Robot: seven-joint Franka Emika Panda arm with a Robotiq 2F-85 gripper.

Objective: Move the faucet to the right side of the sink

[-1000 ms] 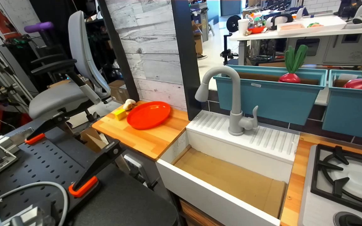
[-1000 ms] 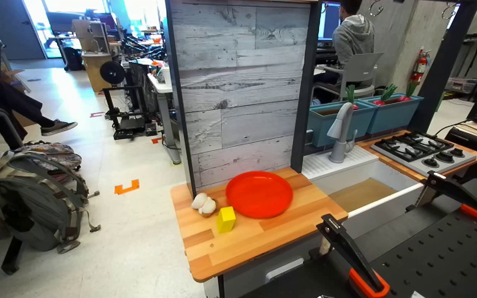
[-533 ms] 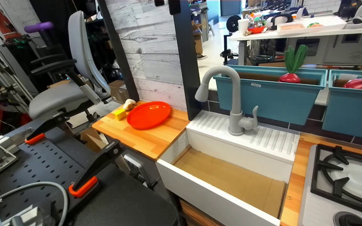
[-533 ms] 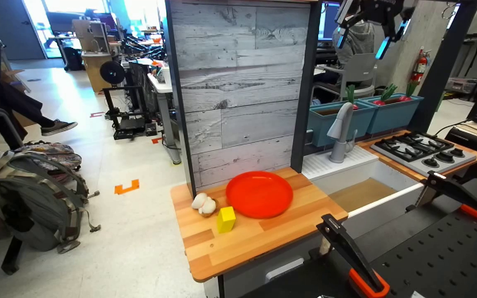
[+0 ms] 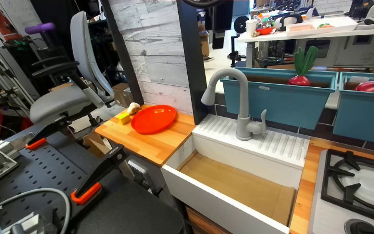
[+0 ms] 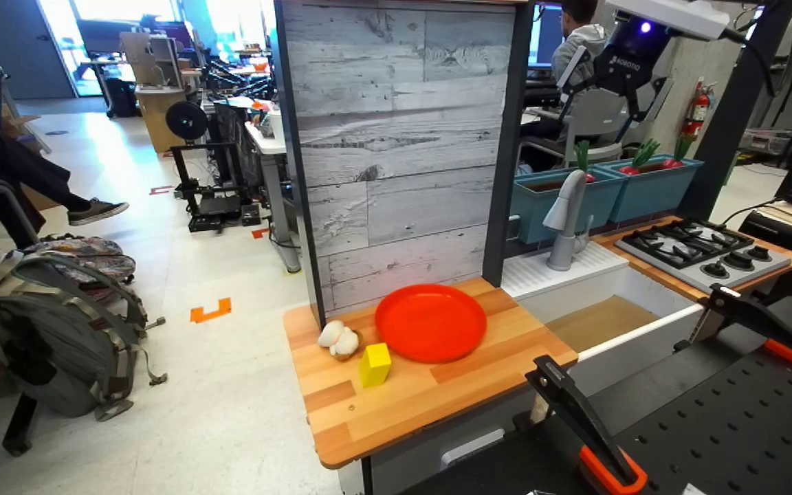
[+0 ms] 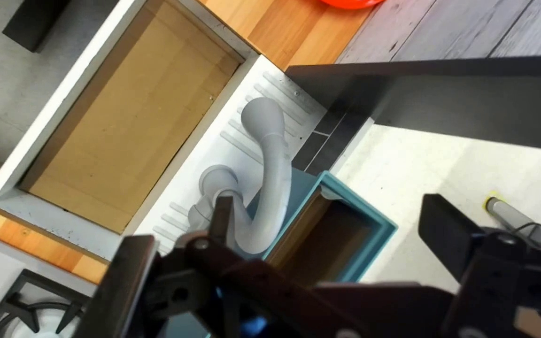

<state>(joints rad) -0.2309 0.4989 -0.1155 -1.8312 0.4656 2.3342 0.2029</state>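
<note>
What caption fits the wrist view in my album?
From above: curvy grey faucet on the ledge of the white sink.

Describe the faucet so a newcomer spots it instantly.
Find the white sink between the red plate and the stove. On its ribbed back ledge stands the faucet. Unlike the teal bins behind, it is grey and arched, ending in a downturned spout.

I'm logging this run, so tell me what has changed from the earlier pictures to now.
The gripper has come down from above into both exterior views, where neither showed it at first. Its jaws stand apart; nothing was taken hold of or let go. The faucet stands where it stood, at the back of the sink; the red plate and yellow block have stayed put too.
</note>
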